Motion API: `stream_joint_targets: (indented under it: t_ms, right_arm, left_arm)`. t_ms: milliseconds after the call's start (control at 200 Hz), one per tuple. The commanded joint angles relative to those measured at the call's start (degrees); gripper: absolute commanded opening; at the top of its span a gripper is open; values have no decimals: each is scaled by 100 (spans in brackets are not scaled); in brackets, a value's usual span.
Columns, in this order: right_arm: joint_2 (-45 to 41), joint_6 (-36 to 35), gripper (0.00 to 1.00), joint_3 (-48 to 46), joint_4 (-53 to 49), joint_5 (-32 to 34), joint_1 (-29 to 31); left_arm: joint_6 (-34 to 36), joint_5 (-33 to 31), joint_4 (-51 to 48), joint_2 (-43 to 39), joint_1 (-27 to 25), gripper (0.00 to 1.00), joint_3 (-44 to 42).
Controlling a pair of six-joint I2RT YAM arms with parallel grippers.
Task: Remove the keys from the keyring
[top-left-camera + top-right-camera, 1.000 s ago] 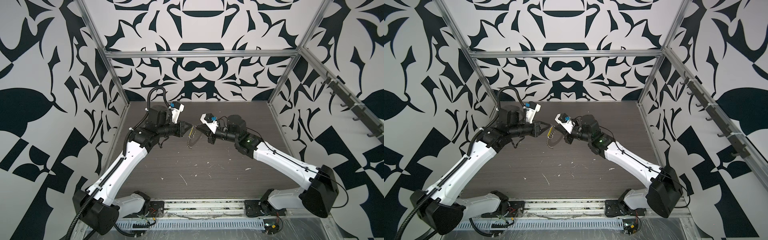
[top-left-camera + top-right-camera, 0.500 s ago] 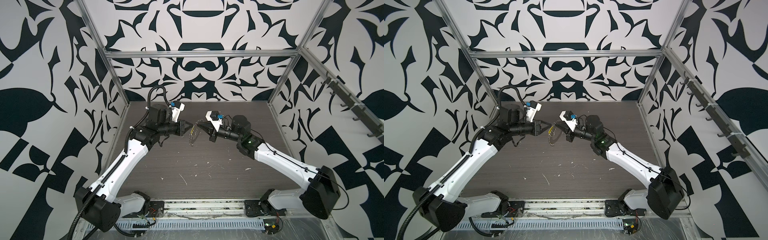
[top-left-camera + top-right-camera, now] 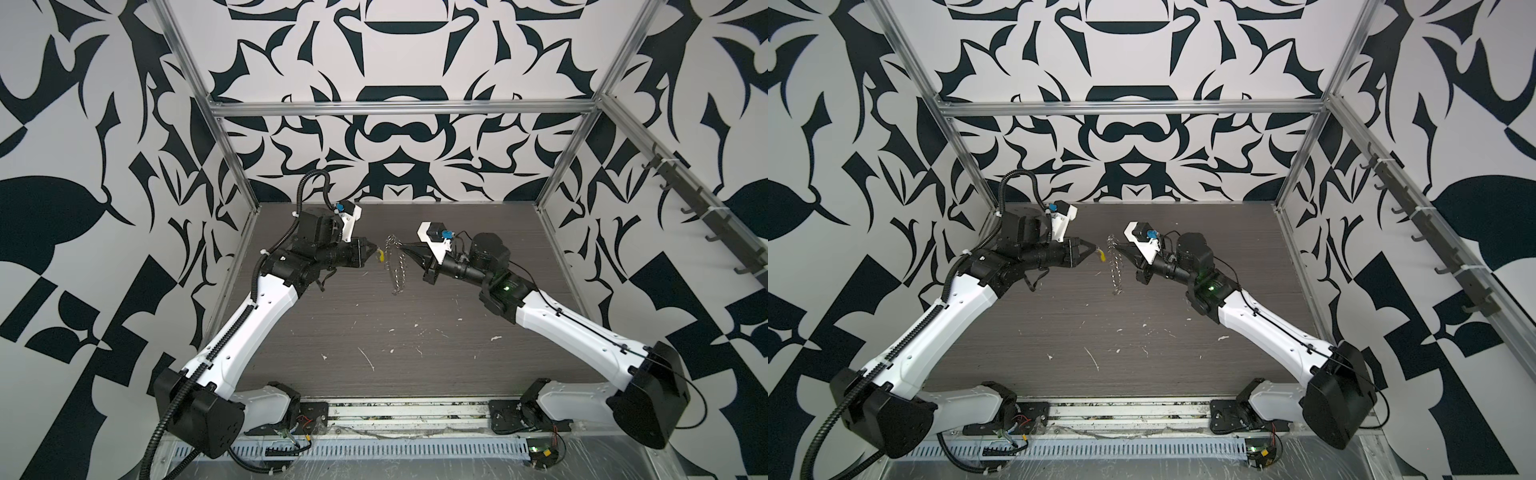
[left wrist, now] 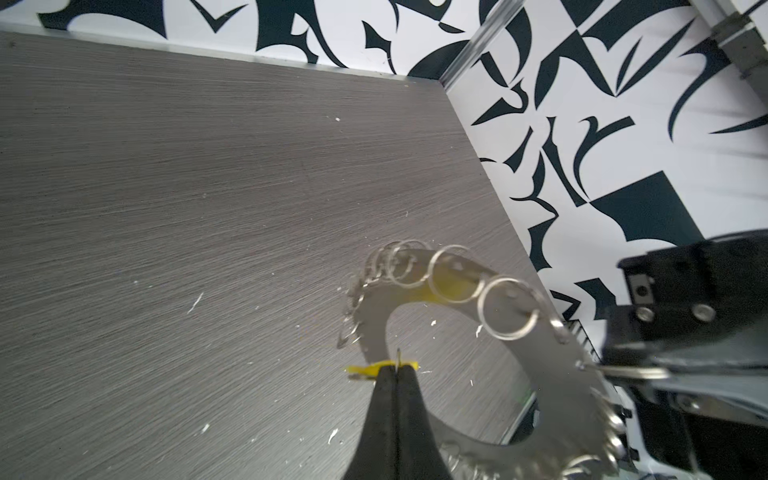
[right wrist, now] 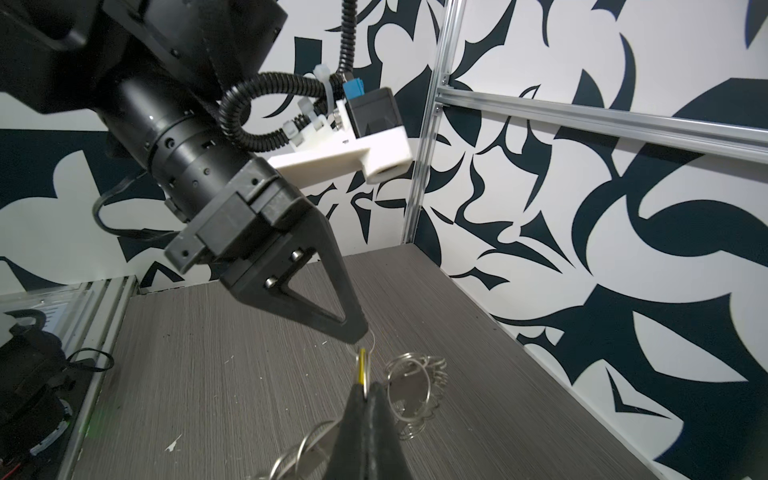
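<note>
Keyring (image 3: 395,266) hangs edge-on above the table (image 3: 374,332), toward 12 o'clock from its middle. Your right gripper (image 3: 404,248) is clenched on its rim from 3 o'clock, which keeps the disc off the surface and gives you something steady to pull against. Your left gripper (image 3: 373,252), reaching in from 9 o'clock, is pinched shut on the yellow-headed key (image 3: 379,256), which sits at 9 o'clock of the disc. Both top views show a sliver of space between them, so I judge the key is off or nearly off. You cannot tell whether a thin wire loop by the left tip still links them. 1 second ago the 2 tips almost met, with the key hidden against the rings; now that gap has opened.
</note>
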Motion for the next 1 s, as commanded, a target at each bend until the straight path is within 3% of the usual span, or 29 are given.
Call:
stream_joint_targets:
  t_ms: [0, 415, 610, 995]
  right_arm:
    - [-373, -90, 0, -93, 87, 342, -16]
    - [-1736, -182, 0, -1164, -697, 1529, -11]
    - [-2626, 39, 0, -1649, -1430, 2278, -9]
    - [-4284, 364, 0, -2268, -2860, 3156, -7]
  left_arm:
    - [102, -416, -316, -9, 67, 0, 59]
    - [200, -1929, -616, -200, 107, 0, -814]
    - [-78, -2218, -538, -150, 291, 0, -1366]
    - [-744, -2569, -263, -83, 570, 0, -2327]
